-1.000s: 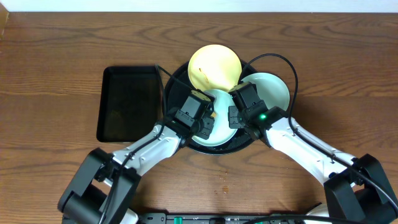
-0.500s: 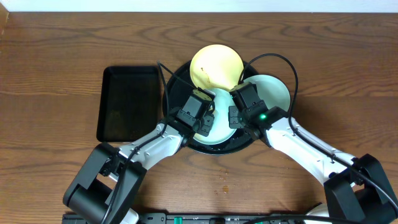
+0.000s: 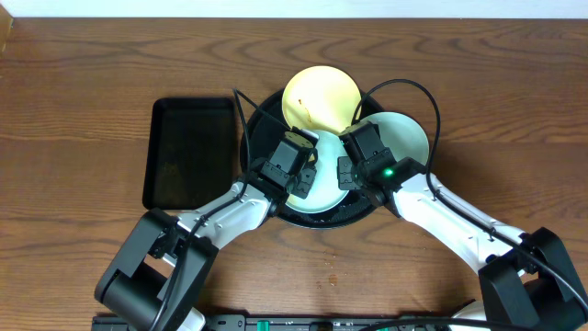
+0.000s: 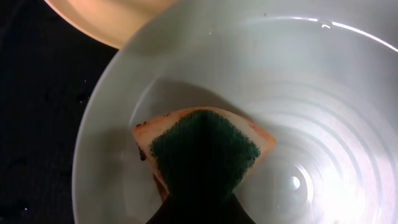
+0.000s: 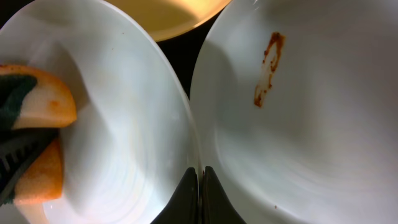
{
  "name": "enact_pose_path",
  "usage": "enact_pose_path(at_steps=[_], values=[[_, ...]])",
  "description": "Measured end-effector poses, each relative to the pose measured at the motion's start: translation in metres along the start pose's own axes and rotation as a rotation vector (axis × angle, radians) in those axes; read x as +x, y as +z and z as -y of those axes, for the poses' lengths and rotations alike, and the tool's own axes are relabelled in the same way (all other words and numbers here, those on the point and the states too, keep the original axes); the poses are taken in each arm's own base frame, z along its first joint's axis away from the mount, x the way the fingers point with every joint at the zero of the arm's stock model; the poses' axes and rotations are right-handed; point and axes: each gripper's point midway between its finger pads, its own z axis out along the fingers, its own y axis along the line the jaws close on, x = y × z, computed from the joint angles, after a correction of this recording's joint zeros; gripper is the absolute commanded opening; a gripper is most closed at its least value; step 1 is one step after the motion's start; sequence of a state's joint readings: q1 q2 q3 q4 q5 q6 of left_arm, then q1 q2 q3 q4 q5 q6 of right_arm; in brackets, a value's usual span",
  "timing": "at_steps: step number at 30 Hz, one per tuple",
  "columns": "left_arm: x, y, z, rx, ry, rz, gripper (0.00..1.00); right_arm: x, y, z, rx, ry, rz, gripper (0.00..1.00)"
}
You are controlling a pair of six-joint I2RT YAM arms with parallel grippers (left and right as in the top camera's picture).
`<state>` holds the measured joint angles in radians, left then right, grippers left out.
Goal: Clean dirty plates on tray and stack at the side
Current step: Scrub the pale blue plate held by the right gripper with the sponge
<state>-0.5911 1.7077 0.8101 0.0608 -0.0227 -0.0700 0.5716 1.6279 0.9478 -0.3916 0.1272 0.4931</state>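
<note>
Right now all three plates sit on the round black tray [image 3: 260, 118], none yet stacked at its side. The yellow plate [image 3: 320, 97] lies at the tray's far edge, one green plate [image 3: 404, 138] hangs over its right edge, and the near green plate [image 4: 323, 112] rests toward the edge closest to the robot.

The left gripper [image 4: 200, 200] is clamped on a sponge [image 4: 205, 149], scouring side up, pressed into the bowl of the near green plate. The right gripper [image 5: 199, 179] has its fingers together, and they look pinched on that plate's thin rim, just where it meets the other green plate, which carries a brown smear [image 5: 268, 59].

My worry is that pinch. It has very little rim to hold, so a hard sweep of the sponge could tug the plate free or tilt it up. The plates crowd each other on the tray, so a shove might ride one over its neighbour or nudge the overhanging one off the edge. Both wrists also work close together above the tray and could knock.
</note>
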Motion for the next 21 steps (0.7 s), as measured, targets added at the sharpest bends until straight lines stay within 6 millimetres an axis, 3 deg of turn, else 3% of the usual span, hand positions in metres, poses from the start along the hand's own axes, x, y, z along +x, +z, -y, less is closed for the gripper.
enact_pose_path(at_steps=[13,21], values=[[-0.004,0.001,-0.003,-0.008,-0.005,0.017,0.09,0.0,0.0,0.0,0.0,0.0,0.0,0.01],[-0.006,0.001,-0.023,-0.038,-0.044,0.019,0.09,0.0,0.0,0.0,0.0,0.0,0.001,0.01]])
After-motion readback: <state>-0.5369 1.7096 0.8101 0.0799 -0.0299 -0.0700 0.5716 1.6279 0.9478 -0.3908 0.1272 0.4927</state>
